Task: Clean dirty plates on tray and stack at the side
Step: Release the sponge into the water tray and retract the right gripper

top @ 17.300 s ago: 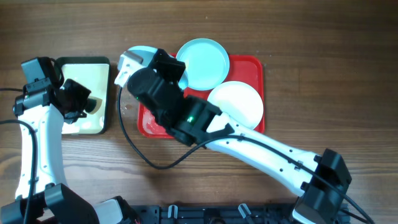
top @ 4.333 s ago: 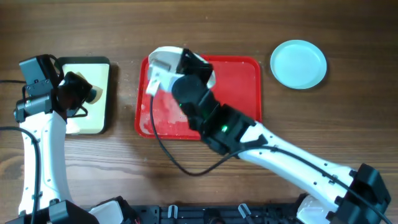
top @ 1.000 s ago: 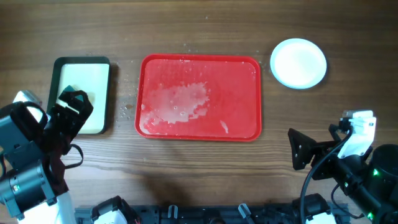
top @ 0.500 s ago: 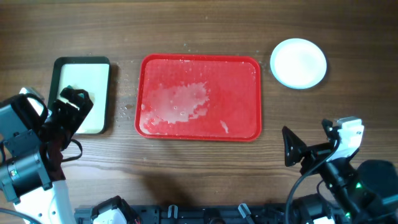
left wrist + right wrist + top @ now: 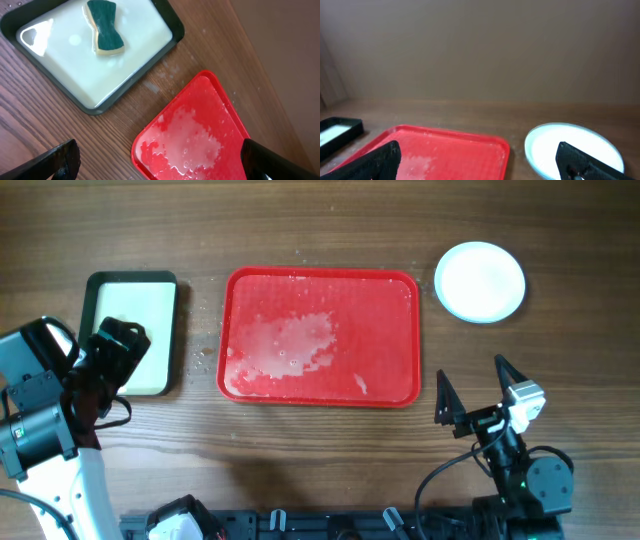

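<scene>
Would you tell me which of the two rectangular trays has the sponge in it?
The smaller, dark-rimmed cream pan: the green sponge lies in it. The red tray holds only wet suds.

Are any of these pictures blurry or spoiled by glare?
Overhead: sharp and evenly lit, with only a pale wet sheen on the tray. Left wrist: crisp, with small bright reflections inside the pan near the sponge. Right wrist: softer overall, with the white plate bright and nearly featureless against a dull wall.
</scene>
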